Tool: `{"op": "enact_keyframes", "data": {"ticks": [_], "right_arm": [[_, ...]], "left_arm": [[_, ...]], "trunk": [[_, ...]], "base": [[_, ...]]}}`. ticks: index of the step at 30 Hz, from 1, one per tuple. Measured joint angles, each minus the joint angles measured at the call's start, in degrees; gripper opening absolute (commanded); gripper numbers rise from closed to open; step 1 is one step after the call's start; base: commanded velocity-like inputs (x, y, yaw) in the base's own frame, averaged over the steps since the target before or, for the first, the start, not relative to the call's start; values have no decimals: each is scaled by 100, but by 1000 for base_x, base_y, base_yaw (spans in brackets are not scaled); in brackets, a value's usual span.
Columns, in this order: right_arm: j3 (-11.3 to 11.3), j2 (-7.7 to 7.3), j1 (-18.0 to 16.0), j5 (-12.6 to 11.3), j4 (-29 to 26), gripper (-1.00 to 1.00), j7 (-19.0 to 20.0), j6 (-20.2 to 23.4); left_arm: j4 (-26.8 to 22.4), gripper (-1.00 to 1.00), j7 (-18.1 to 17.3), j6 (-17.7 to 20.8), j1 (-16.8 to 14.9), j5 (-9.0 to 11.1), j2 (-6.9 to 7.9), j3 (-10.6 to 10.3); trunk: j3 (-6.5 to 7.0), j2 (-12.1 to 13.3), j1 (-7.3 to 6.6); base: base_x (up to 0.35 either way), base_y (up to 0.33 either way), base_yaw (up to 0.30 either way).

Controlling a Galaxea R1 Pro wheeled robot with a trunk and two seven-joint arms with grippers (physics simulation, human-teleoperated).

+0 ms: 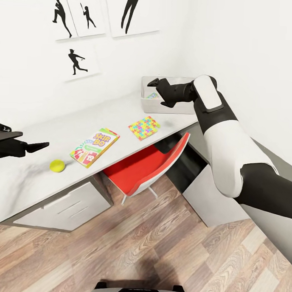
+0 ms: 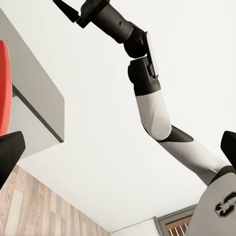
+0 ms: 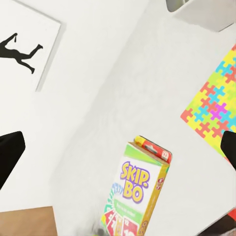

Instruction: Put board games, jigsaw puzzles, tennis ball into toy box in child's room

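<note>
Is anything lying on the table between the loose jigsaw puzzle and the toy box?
Nothing visible does. The jigsaw puzzle lies flat on bare table just short of the toy box; the right gripper hangs above the box.

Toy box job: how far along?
Done: one colourful puzzle seems to lie in the grey toy box. In hand: nothing; right pincer hovers open over the box. Left: Skip-Bo card game box, flat multicoloured jigsaw puzzle, yellow-green tennis ball on the table.
</note>
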Motion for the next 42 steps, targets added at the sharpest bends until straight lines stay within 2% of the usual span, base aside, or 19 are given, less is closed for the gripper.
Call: {"op": "enact_keyframes", "data": {"ticks": [9,25,35,40,42], "right_arm": [[5,0,2,-2,-7,100,1,3],[8,0,5,2,-98,100,4,20],[16,0,32,-3,-661,100,-17,86],[16,0,204,0,-1099,100,-26,200],[17,0,383,5,-1441,100,-27,358]], "left_arm": [[1,100,0,0,3,0,0,-2],[10,100,0,0,10,-12,0,-2],[144,100,1,0,23,-69,23,-11],[234,100,1,-14,33,-86,53,-16],[306,100,1,-19,44,-98,62,-17]], "trunk": [[25,0,-1],[167,-1,-1],[262,-1,-1],[310,0,-1],[329,0,-1]], "base": [[-6,0,0],[0,0,0],[0,0,0],[0,0,0],[0,0,0]]}}
